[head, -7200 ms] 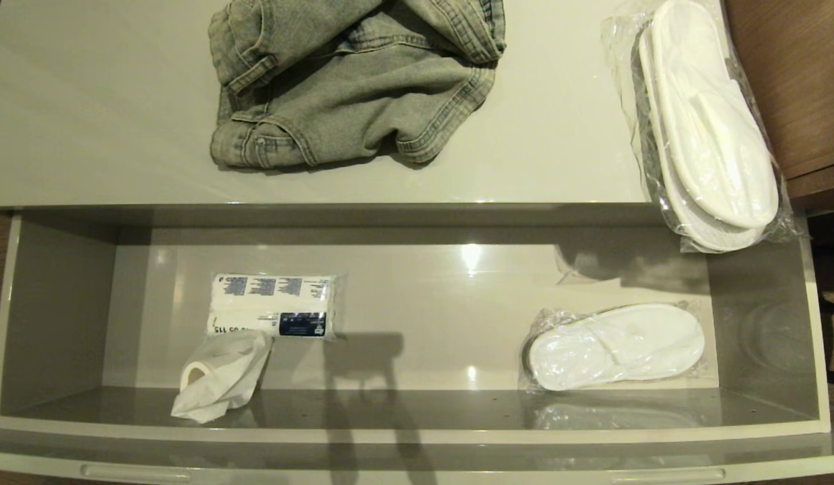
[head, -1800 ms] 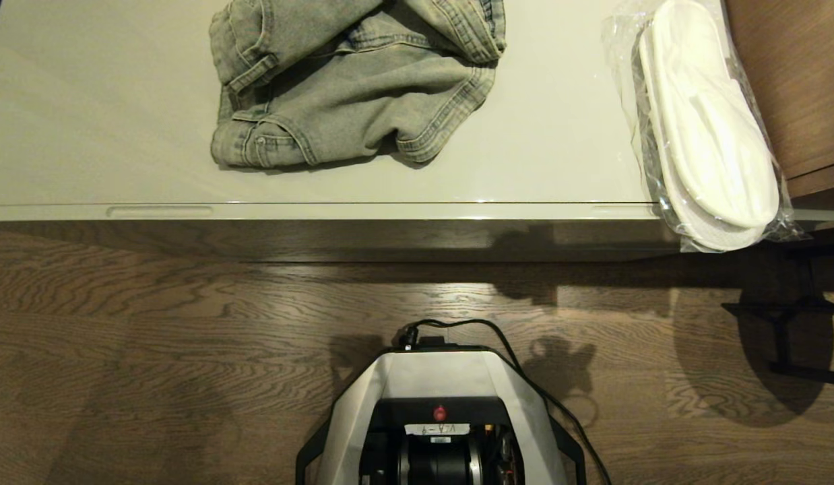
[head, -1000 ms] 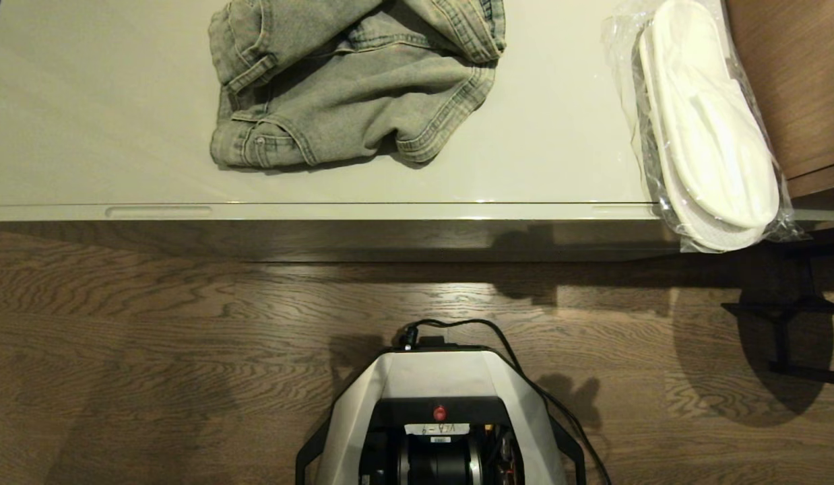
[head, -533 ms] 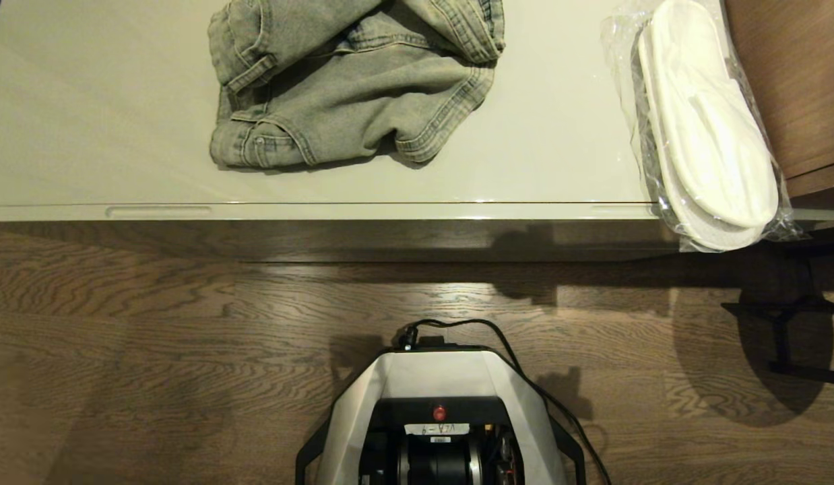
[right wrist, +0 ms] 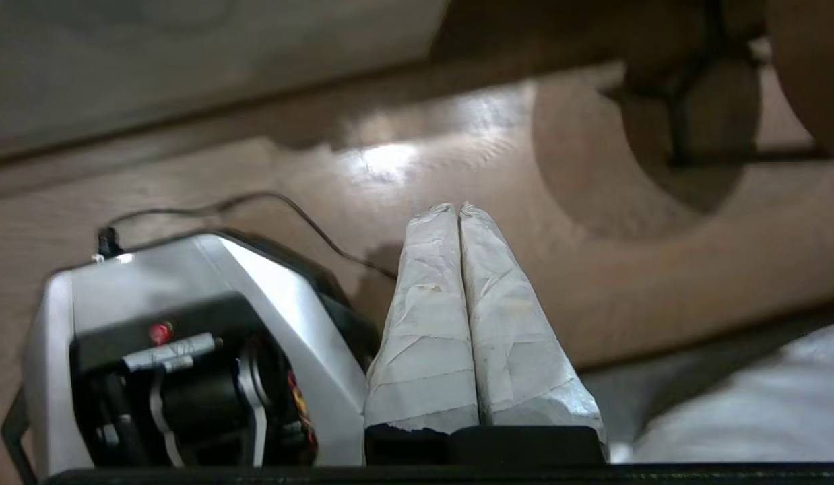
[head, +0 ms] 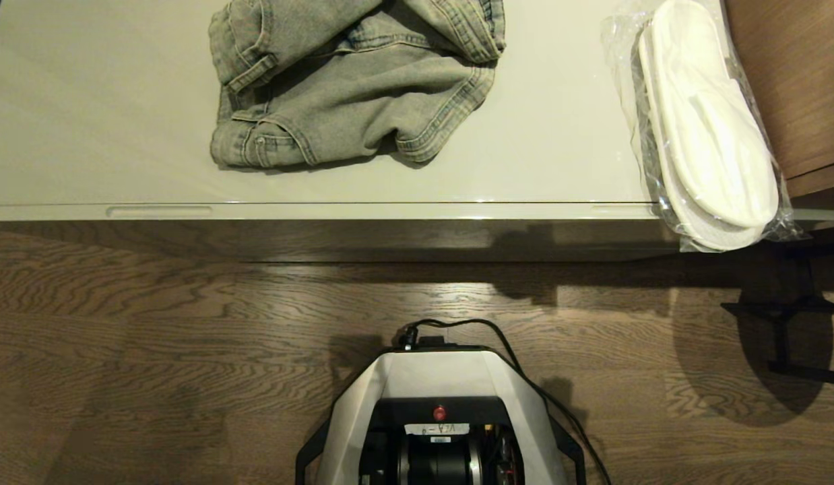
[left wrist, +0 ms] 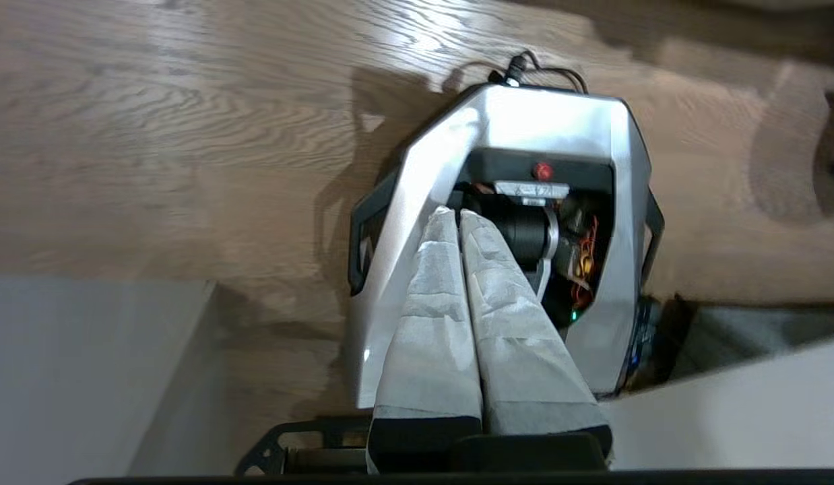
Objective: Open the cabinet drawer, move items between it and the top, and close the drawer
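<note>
Nearest, the robot's base [head: 444, 404] sits on the wood floor [head: 154, 337], both arms tucked in above it. The left gripper [left wrist: 459, 214] and right gripper [right wrist: 457, 207] each show fingers pressed together, holding nothing. Beyond, the drawer [head: 390, 211] sits flush under the top [head: 87, 121]. Farther back, jeans [head: 356, 81] lie mid-top; the slippers [head: 707, 128] rest at its right edge, toes overhanging the front right corner. The job looks finished; parking well likely means keeping the arms low, clear of the overhanging pack.
</note>
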Available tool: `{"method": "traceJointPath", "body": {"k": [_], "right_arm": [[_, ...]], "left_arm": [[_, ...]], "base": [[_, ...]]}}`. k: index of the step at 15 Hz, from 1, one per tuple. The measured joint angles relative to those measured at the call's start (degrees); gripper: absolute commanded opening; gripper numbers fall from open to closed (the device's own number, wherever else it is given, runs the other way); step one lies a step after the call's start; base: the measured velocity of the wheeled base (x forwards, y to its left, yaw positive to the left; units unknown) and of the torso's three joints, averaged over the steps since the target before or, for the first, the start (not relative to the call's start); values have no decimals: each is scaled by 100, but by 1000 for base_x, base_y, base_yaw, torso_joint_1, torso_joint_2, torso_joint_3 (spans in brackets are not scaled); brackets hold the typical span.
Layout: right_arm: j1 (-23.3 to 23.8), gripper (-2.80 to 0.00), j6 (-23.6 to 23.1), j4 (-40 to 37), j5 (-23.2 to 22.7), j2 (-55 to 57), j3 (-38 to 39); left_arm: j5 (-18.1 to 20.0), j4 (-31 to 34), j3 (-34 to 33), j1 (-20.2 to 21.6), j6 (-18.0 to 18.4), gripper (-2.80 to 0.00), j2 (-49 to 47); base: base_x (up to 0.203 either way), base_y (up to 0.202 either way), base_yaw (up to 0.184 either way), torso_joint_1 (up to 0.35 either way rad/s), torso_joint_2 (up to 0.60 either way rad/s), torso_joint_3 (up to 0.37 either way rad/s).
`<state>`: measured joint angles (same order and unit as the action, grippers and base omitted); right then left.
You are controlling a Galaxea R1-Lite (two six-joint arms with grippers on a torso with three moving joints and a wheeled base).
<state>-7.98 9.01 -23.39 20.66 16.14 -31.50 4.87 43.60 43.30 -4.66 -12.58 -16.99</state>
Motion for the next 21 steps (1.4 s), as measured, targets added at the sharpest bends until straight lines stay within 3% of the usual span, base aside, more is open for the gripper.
{"method": "traceJointPath", "body": {"k": [2, 4, 6, 12, 17, 20, 21], "right_arm": [[191, -280, 5, -57, -247, 1, -62], [872, -280, -1, -306, -961, -2, -179], [1258, -280, 31, -569, -1601, 15, -221], [1363, -280, 752, -532, -1454, 397, -153], [1324, -280, 861, -443, -1339, 666, -107], [1235, -280, 502, -400, -1358, 456, 91], [1180, -280, 237, -392, -1361, 268, 268]], "left_arm": [[-226, -156, -25, -13, -234, -280, 17], [-258, -155, -182, -16, -267, -280, 50], [-268, -124, -275, -18, -296, -280, 68], [-289, 407, 103, -16, -613, -280, 81], [-196, 871, 416, -22, -722, -280, 85], [-33, 968, 494, 17, -777, -280, 110], [225, 997, 505, 130, -684, -280, 183]], "base": [[0, 0, 0, 0, 0, 0], [0, 0, 0, 0, 0, 0], [0, 0, 0, 0, 0, 0], [0, 0, 0, 0, 0, 0], [0, 0, 0, 0, 0, 0], [0, 0, 0, 0, 0, 0], [0, 0, 0, 0, 0, 0]]}}
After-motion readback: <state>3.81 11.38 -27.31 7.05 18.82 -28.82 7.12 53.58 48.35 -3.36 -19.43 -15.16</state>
